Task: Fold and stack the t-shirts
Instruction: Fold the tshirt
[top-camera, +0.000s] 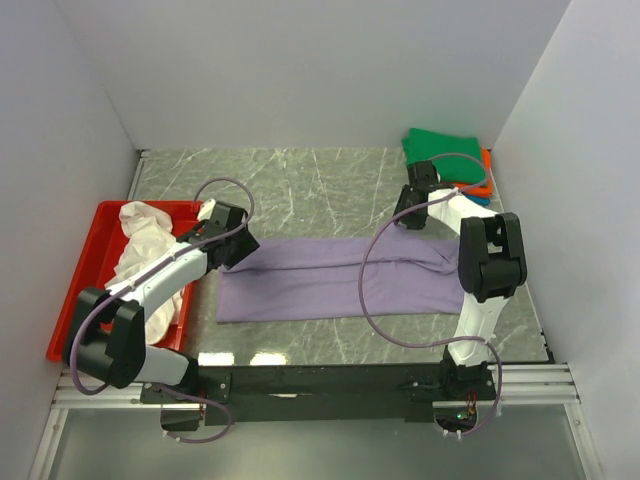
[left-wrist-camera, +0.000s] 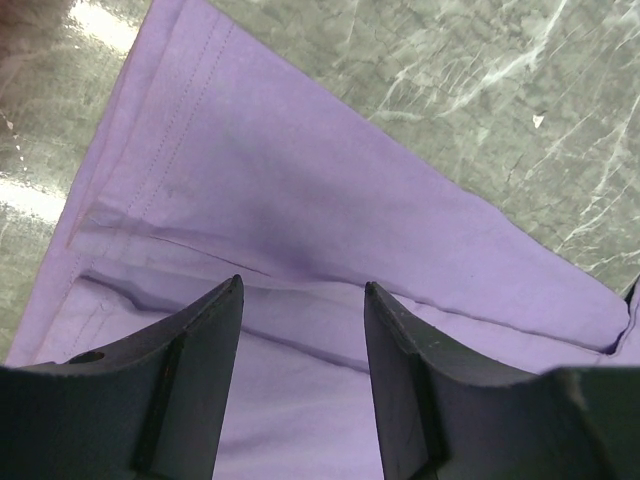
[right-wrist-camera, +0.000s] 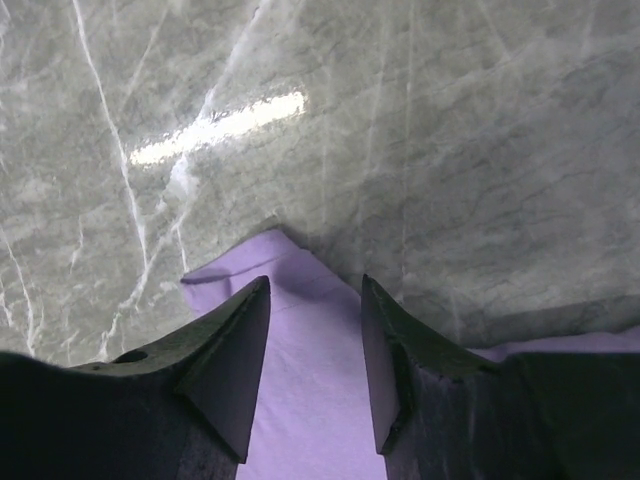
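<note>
The lavender t-shirt (top-camera: 320, 278) lies flat on the marble table, folded into a long band. My left gripper (top-camera: 232, 248) is open just above its left end; the left wrist view shows the cloth (left-wrist-camera: 330, 230) between the fingers. My right gripper (top-camera: 408, 212) is open above a cloth tip sticking out of the band's far edge, well left of its right end, with that tip (right-wrist-camera: 300, 330) between the fingers. A white t-shirt (top-camera: 140, 240) lies crumpled in the red tray. Folded green (top-camera: 445, 150), orange (top-camera: 486, 170) and teal (top-camera: 482, 200) t-shirts are stacked at the back right.
The shallow red tray (top-camera: 85, 275) stands at the left beside the left arm. White walls close in the table on three sides. The arm bases and a black rail (top-camera: 320, 380) run along the near edge.
</note>
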